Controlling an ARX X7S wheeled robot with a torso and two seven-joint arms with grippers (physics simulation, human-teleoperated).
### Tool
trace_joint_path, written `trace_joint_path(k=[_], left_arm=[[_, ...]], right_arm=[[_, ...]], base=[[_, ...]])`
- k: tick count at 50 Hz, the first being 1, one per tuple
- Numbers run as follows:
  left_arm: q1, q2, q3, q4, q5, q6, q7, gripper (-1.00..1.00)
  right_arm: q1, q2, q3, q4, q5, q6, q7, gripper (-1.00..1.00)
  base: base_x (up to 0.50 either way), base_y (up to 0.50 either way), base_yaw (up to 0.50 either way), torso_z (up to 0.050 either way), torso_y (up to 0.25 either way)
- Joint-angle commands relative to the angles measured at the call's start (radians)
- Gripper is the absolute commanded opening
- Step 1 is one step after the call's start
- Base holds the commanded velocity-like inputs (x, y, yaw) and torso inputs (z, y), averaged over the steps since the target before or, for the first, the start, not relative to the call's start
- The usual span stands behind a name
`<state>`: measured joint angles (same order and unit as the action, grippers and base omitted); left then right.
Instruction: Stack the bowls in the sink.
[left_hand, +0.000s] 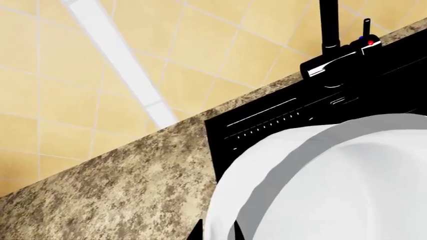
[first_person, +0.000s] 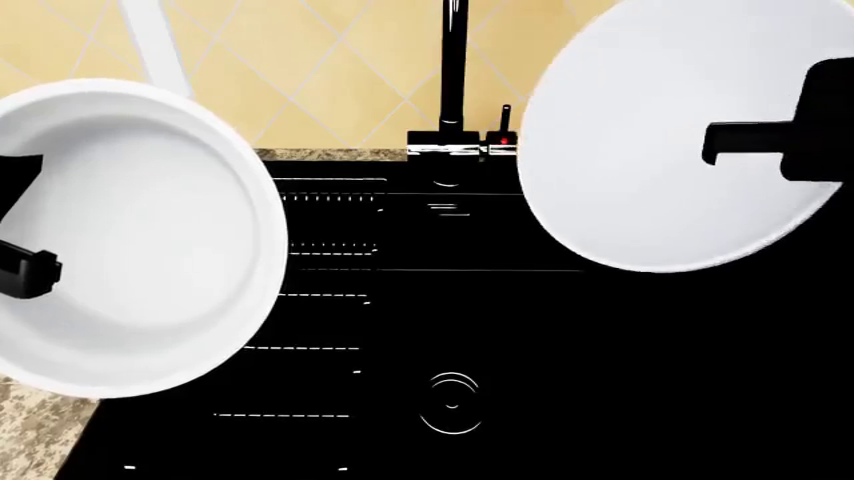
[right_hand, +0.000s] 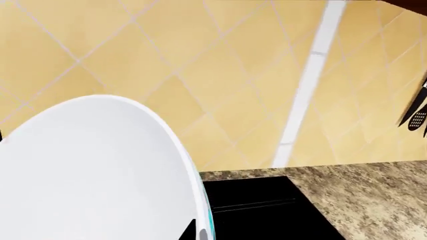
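Both bowls hang tilted above the black sink (first_person: 614, 380). The plain white bowl (first_person: 147, 230) is over the sink's left edge, and my left gripper (first_person: 19, 268) is shut on its rim. In the left wrist view that bowl (left_hand: 320, 185) fills the corner, with my gripper (left_hand: 215, 234) pinching its wall. The bowl with a teal band (first_person: 627, 150) is up at the right, and my right gripper (first_person: 747, 140) is shut on its rim. In the right wrist view the teal edge (right_hand: 212, 220) shows beside the gripper (right_hand: 195, 234).
The tall black tap (first_person: 455, 70) stands at the back of the sink between the two bowls, and the round drain (first_person: 451, 403) lies at the front. Speckled stone counter (left_hand: 100, 190) borders the sink. Yellow tiled wall behind. A dark utensil (right_hand: 417, 112) hangs at the far right.
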<state>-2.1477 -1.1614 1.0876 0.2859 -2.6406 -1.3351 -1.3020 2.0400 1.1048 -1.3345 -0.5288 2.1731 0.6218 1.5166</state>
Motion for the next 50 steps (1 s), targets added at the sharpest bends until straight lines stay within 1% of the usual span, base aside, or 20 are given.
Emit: trace_joint_path(k=[1, 19, 32, 50], left_arm=[[-0.024, -0.006, -0.017, -0.004, 0.021, 0.002, -0.008, -1.0], [-0.01, -0.017, -0.025, 0.004, 0.031, 0.001, 0.003, -1.0], [-0.003, -0.021, -0.029, 0.009, 0.037, 0.003, 0.009, -1.0], [-0.002, -0.018, -0.026, 0.009, 0.034, 0.003, 0.007, -1.0]], right_arm=[[0.016, -0.091, -0.048, 0.064, 0.033, 0.043, 0.023, -1.0], [-0.073, -0.094, -0.033, 0.046, 0.059, -0.122, -0.056, -1.0], [-0.125, -0.102, -0.046, 0.037, 0.052, -0.157, -0.094, -1.0], [-0.179, -0.088, -0.028, 0.006, 0.127, -0.218, -0.159, -1.0]], base=[[0.0, 0.0, 0.0, 0.0, 0.0], [0.0, 0.0, 0.0, 0.0, 0.001], [0.0, 0.0, 0.0, 0.001, 0.002], [0.0, 0.0, 0.0, 0.001, 0.001]])
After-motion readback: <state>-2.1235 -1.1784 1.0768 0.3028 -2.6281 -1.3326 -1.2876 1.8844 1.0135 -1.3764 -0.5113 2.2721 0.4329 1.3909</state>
